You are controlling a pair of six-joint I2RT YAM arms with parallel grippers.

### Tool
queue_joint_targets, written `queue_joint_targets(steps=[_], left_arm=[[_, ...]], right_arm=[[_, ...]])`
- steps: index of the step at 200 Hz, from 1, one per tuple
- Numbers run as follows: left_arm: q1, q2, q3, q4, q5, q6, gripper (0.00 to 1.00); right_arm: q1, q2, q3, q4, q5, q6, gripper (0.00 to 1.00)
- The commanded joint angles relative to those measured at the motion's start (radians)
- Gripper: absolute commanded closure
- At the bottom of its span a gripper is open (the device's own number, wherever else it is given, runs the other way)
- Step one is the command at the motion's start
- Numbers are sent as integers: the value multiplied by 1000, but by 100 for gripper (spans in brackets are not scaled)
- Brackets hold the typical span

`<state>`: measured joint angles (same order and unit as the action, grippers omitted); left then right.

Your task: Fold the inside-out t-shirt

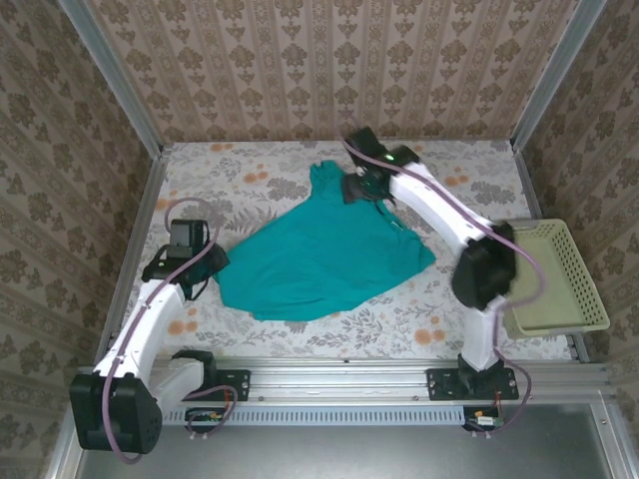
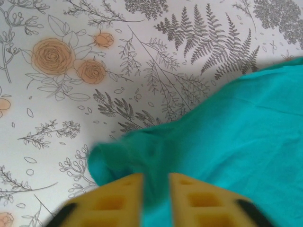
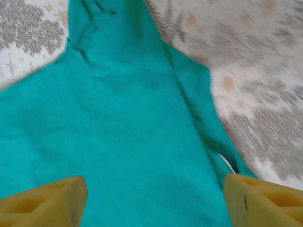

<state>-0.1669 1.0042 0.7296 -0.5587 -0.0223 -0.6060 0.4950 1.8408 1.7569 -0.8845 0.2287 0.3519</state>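
Nearest the camera, the left gripper (image 1: 207, 265) sits at the shirt's (image 1: 319, 259) near-left corner, and from above its dark body hides the fingertips. In the wrist view the left gripper (image 2: 156, 182) has its yellow fingers (image 2: 116, 201) cut off by the bottom edge and a narrow gap apart, so it is released rather than clenched. Teal cloth shows in the gap, but whether the pads touch it cannot be made out. Just ahead of them the shirt (image 2: 236, 142) ends in a small rumpled, slightly blurred lump on the flowered table (image 2: 61, 56). The shirt lies spread as a plain teal, roughly triangular sheet in the middle of the table (image 1: 449, 329), wide at its near side and narrowing towards the far end, with a few soft folds. To the right of the shirt and well apart from it, a pale yellow basket (image 1: 587, 284) rests at the table's edge. Its left corner is hidden behind the right arm's dark elbow joint, and the part in view shows its slatted walls and floor. At the shirt's far, narrow end the right gripper (image 1: 359, 188) hangs over the cloth and covers part of it. The wrist view there is smeared: the right gripper (image 3: 154, 187) is released, its two fingers standing wide apart at the lower corners of the picture above the shirt (image 3: 128, 118). A thin white sliver (image 3: 226, 163) at the shirt's right edge is too blurred to identify. Beyond the shirt stands the patterned back wall (image 1: 329, 70).
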Motion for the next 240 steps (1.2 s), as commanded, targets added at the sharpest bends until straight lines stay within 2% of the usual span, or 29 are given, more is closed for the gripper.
queue_joint_targets(steps=[1,22,56,95,139,176,206,240], left_arm=[[-118,24,155,-85,-110,64,50],[-241,73,277,-88,-205,99,36],[-386,281,405,96,-149,167,21],[-430,629,549,302,-81,210,14],[-443,1004,827,309,-35,219,13],[-448,1215,1008,255,-11,211,17],[-436,1293,1070,189,-22,200,24],[-391,1261,970,186,-5,157,28]], right_arm=[[-20,-217,-282,156,33,58,23],[-22,-365,-509,186,44,126,23],[-37,-525,-812,265,35,277,23],[-103,-553,-994,416,-61,362,23],[-152,-480,-1049,571,-197,413,27],[-161,-363,-998,596,-209,409,32],[-178,-269,-925,591,-194,377,42],[-203,-132,-778,560,-186,324,46]])
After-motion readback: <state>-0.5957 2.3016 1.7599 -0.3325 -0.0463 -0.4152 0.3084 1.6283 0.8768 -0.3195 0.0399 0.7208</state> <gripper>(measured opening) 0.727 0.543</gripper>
